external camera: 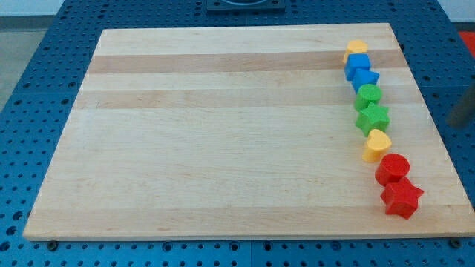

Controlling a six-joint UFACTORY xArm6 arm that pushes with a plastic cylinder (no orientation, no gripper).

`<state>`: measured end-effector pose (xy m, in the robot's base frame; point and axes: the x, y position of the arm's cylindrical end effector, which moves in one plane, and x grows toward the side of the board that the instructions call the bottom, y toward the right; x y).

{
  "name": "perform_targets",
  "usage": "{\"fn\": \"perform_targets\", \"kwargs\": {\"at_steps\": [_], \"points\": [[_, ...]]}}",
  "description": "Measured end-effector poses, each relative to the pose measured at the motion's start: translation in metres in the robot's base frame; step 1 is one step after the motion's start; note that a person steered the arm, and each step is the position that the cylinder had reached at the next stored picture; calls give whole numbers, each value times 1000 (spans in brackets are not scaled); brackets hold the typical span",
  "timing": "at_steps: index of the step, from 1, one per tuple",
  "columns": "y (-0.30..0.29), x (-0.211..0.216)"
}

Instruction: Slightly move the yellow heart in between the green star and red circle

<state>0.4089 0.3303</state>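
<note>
Yellow heart sits btwn green star & red circle, near board's right edge. My tip is visible, blurred, at the view's right border; no jaws, can't tell.

Past the right edge of the bench we see only a dark blur, cut off by the view's right border; it is our rod, and my tip shows. Above the bench's top edge, a grey mount is cropped.
</note>
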Motion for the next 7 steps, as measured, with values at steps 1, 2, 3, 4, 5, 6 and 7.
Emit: {"fn": "perform_targets", "kwargs": {"at_steps": [1,2,3,4,5,6,7], "points": [[-1,-118],[-48,-193],[-156,-205],[-263,-181],[-305,-96],[-302,5],[-275,91]]}}
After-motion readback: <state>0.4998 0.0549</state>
